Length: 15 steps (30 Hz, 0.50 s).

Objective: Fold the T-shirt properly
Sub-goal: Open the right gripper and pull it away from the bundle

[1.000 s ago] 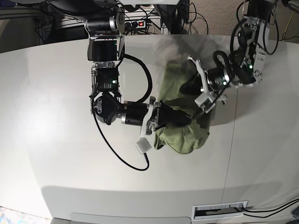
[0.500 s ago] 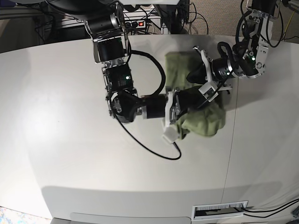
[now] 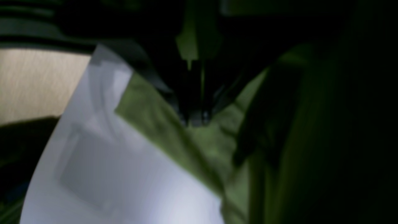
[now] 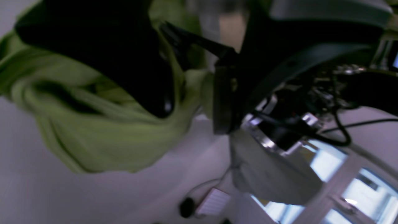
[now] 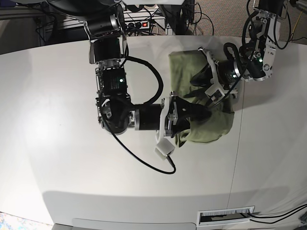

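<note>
A pale grey worktop [image 5: 57,158] fills the view. Beyond its far edge lies a power strip [image 5: 139,24] amid dark cables [image 5: 201,19].

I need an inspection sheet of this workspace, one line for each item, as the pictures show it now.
Surface: pale grey table, bare where it shows.
Job's things: olive T-shirt, bunched and creased, not yet folded flat.
Clutter: nothing seen on the table apart from the shirt and arms.
Grippers: left gripper shut, pinching T-shirt cloth in its wrist view; right gripper is raised above the table by the T-shirt, part open.
Cables: black cable loops from the right arm across the table; another arcs over that arm.
Surroundings: power strip and wiring behind the table; barcode label at the near edge.
</note>
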Motion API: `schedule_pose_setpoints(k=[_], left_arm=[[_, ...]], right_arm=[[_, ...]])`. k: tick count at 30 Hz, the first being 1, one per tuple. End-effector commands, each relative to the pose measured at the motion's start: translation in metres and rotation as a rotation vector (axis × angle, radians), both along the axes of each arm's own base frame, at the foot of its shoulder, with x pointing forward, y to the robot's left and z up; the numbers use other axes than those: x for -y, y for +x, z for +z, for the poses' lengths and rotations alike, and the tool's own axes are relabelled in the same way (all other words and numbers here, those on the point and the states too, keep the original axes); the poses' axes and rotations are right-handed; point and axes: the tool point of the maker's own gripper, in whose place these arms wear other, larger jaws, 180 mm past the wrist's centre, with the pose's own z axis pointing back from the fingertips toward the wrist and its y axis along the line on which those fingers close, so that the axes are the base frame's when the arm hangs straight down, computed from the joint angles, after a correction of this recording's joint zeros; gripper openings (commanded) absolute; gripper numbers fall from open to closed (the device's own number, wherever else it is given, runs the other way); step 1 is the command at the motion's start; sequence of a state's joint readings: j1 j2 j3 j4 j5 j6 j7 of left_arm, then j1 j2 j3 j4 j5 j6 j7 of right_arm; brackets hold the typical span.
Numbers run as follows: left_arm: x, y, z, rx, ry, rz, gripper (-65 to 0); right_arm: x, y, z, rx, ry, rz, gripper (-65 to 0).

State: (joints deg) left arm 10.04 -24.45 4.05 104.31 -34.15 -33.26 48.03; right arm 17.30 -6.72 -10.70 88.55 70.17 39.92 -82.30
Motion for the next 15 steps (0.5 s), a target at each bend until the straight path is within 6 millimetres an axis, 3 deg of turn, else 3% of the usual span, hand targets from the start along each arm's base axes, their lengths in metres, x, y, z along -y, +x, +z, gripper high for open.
schedule_pose_setpoints(k=[1, 11, 13, 15], left_arm=[[-0.007, 0.001, -0.001, -0.006, 0.04, -0.001, -65.0], [-0.035, 0.001, -0.006, -0.028, 0.124, 0.017, -65.0], [-0.043, 0.001, -0.007, -0.027, 0.146, 0.016, -65.0], [-0.049, 0.001, -0.006, -0.027, 0.162, 0.013, -65.0]], right_arm=[[-0.002, 0.007, 0.041, 0.059, 0.134, -0.013, -46.0], [0.086, 0.081, 0.091, 0.18, 0.214, -0.342, -46.1], [0.103, 0.094, 0.092, 0.199, 0.177, -0.405, -46.1], [0.116, 0.104, 0.081, 0.209, 0.084, -0.451, -46.1]])
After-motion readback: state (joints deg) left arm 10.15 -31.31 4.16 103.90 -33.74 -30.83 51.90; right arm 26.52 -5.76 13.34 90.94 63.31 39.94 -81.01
